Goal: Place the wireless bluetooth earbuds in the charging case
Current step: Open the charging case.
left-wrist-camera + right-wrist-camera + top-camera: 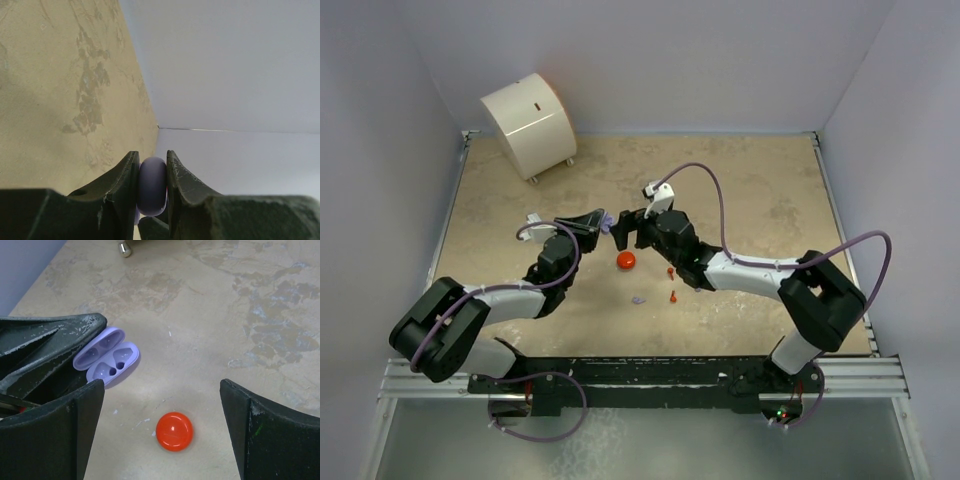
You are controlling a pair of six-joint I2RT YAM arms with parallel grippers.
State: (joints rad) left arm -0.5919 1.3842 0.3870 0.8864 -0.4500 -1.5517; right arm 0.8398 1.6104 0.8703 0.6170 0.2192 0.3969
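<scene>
My left gripper [596, 221] is shut on the open lilac charging case [608, 227] and holds it well above the table. The left wrist view shows the case [152, 186] edge-on between the fingers. In the right wrist view the case [106, 359] shows its empty wells. My right gripper [631, 231] is open and empty, right next to the case, and hovers over a closed red-orange case [174, 431], which lies on the table [626, 260]. Two red-orange earbuds [669, 271] [674, 296] and one lilac earbud [638, 299] lie loose beneath the right arm. The second lilac earbud peeks out from under the right arm.
A large white cylindrical device [528, 122] stands at the back left corner; one of its metal feet [124, 248] shows in the right wrist view. Walls enclose the beige table [760, 200] at the left, back and right.
</scene>
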